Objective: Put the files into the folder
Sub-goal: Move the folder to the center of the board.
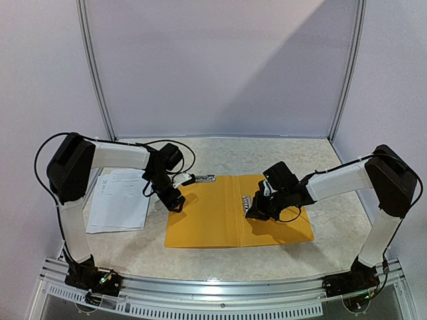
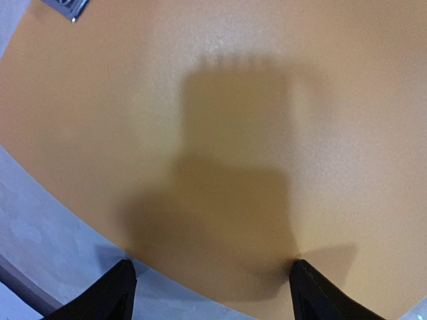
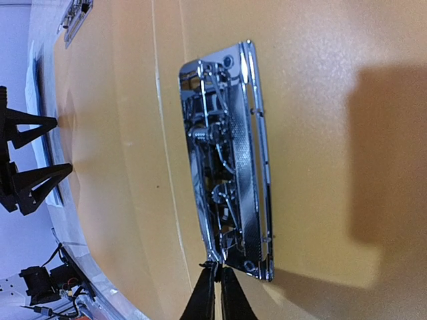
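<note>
The orange-yellow folder (image 1: 213, 223) lies open and flat on the table, its metal clip (image 1: 248, 202) on the inside near the spine. The files (image 1: 120, 197), white printed sheets, lie on the table to the left of the folder. My left gripper (image 1: 177, 202) is open at the folder's left edge; in its wrist view the gripper (image 2: 212, 267) has one fingertip on the orange folder (image 2: 267, 100) and the other over the table. My right gripper (image 1: 255, 212) is shut, and in the right wrist view its tips (image 3: 219, 267) touch the near end of the clip (image 3: 227, 160).
A second metal clip (image 1: 203, 179) sits at the far edge of the folder's left half. Grey panel walls close off the back and sides. The marbled tabletop (image 1: 333, 220) borders the folder on the right, and an aluminium rail (image 1: 220, 290) runs along the near edge.
</note>
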Available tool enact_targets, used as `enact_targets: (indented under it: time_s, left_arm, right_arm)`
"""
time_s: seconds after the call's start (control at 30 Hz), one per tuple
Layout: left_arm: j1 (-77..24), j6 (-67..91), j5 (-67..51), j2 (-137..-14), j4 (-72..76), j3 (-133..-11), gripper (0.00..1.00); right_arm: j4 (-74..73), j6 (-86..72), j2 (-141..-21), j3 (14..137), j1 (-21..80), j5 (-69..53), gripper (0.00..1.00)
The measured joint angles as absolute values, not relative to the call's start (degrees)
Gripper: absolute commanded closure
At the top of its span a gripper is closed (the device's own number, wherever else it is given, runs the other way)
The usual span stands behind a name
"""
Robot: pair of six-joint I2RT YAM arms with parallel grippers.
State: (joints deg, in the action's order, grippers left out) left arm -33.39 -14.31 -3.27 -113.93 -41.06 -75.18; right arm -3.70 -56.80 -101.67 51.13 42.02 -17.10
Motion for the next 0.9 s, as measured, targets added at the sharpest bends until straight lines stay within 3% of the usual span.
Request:
enact_targets:
  time_s: [0.9]
  left_arm:
    - [-34.26,-14.06,-2.7,-114.8,-41.85,-76.4,0.18]
  right_arm:
    - [5.17,-58.24,-103.59,47.81,40.03,-22.94,0.95]
